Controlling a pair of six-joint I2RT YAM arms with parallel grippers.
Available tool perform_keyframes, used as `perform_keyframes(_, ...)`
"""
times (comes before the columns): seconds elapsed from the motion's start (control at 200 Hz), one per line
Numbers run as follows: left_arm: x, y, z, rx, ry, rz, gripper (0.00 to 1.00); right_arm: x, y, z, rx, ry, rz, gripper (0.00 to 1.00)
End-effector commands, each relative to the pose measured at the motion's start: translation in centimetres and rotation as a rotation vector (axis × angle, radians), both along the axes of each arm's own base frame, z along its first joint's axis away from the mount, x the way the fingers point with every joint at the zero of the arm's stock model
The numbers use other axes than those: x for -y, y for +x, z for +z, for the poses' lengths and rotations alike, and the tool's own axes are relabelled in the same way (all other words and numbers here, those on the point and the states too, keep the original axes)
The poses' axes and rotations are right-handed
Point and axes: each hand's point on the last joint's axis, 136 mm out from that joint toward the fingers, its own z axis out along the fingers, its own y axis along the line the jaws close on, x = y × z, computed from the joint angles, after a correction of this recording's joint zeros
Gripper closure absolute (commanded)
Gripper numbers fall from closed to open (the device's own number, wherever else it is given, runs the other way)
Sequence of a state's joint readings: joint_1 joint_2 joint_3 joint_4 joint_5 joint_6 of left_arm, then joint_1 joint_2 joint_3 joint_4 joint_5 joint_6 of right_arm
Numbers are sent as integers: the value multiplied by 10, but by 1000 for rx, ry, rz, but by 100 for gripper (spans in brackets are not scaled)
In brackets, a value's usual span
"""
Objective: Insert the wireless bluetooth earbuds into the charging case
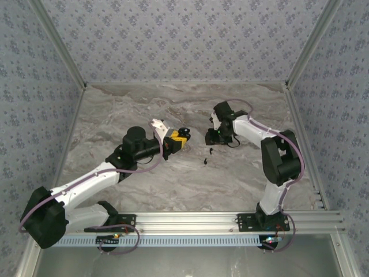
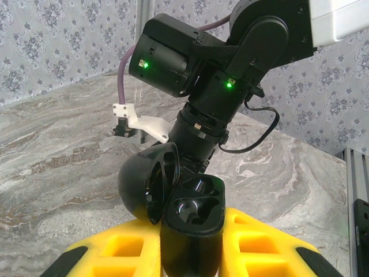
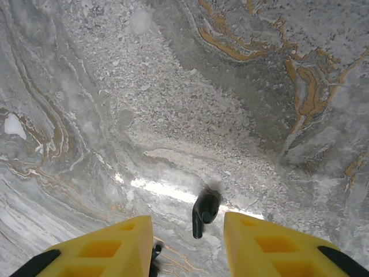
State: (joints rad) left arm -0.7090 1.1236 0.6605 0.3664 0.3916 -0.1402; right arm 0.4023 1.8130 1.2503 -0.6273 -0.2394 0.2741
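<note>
Earbud (image 3: 206, 209) — on table (image 3: 173, 115) | right pincer (image 3: 186, 234) spread astride | left pincer (image 2: 190, 251) clamps case (image 2: 193, 208)

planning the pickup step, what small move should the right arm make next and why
probably lower the right end effector and close on the earbud lying on the marble table between its open jaws; the charging case, lid open, is held ready in the left end effector

No text, label, brand, number or sign legible on any surface, the charging case (image 2: 193, 225) included.
</note>
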Motion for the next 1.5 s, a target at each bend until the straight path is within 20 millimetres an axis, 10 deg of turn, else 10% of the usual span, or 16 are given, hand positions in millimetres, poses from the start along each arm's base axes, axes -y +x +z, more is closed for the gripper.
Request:
perform_keyframes(0.0, -1, -2, 11, 37, -15, 0, 78, 1, -4, -10, -67, -30, -42, 61)
perform_keyframes(1.494, -2, -2, 8, 30, -12, 6, 79, 5, -12, -47, -158, -200, -37, 74)
